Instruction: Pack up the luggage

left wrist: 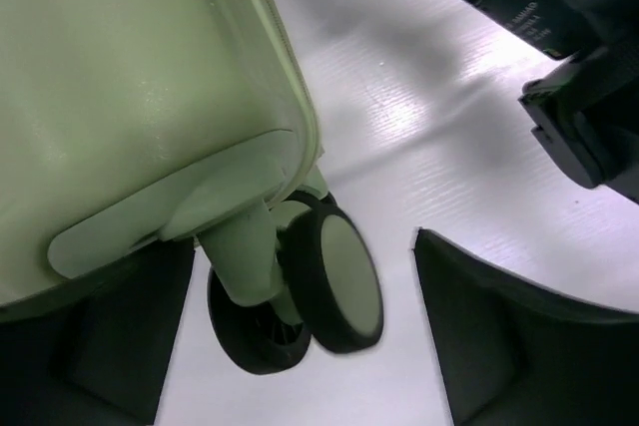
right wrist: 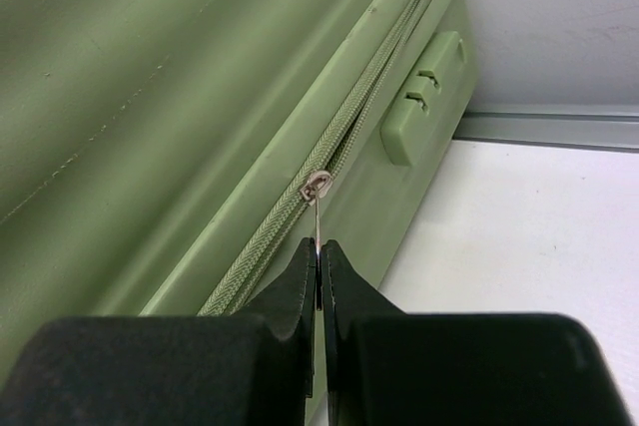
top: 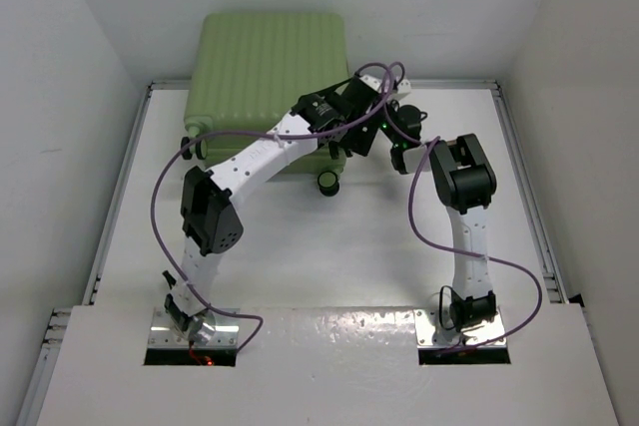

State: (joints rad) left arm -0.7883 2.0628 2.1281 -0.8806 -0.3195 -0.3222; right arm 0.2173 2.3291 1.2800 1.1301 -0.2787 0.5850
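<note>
Right jaws were pinched tight on the thin metal zipper pull along the side seam of the luggage, which lay flat, lid down, at the far end of the white counter. Left jaws stood wide apart at its near right corner, one finger on either side of a black caster wheel

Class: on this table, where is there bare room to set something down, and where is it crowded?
Bare table lies between the left arm and right arm, in front of the suitcase, and in a strip right of the right arm. Crowded: the suitcase's near right corner, where the left gripper and right gripper meet.
</note>
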